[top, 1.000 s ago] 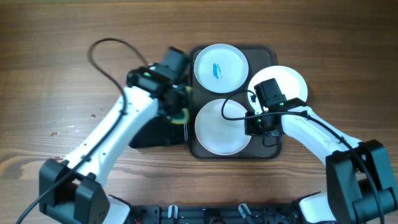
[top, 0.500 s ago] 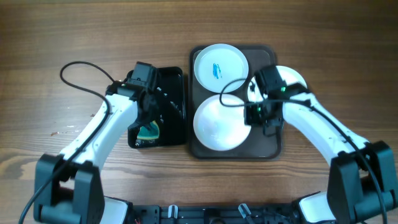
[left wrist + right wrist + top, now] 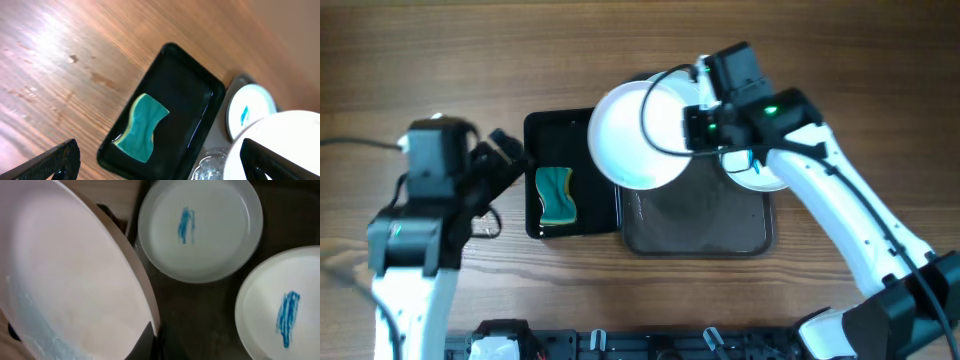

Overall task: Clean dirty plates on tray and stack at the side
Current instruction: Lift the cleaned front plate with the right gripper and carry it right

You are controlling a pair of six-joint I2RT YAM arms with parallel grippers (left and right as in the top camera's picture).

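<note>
My right gripper (image 3: 690, 126) is shut on the rim of a white plate (image 3: 632, 136) and holds it tilted in the air over the left edge of the brown tray (image 3: 695, 226). This held plate (image 3: 65, 280) shows a faint bluish wet streak and no smear; my right gripper (image 3: 157, 341) pinches its edge. Two more plates (image 3: 200, 227) (image 3: 285, 310) lie on the tray (image 3: 200, 310), each with a blue smear. My left gripper (image 3: 508, 152) stands open and empty, left of the black tray. In the left wrist view the left gripper (image 3: 165, 170) hangs high above it.
A glossy black tray (image 3: 545, 130) lies left of the brown tray, with a green sponge (image 3: 555, 195) in it. The sponge (image 3: 142, 127) lies flat, nothing touching it. A wet patch (image 3: 215, 165) shines on the brown tray. Bare wooden table surrounds both trays.
My left gripper has opened, left the sponge in the black tray and drawn back to the left. My right gripper has lifted its plate off the tray, up and to the left.
</note>
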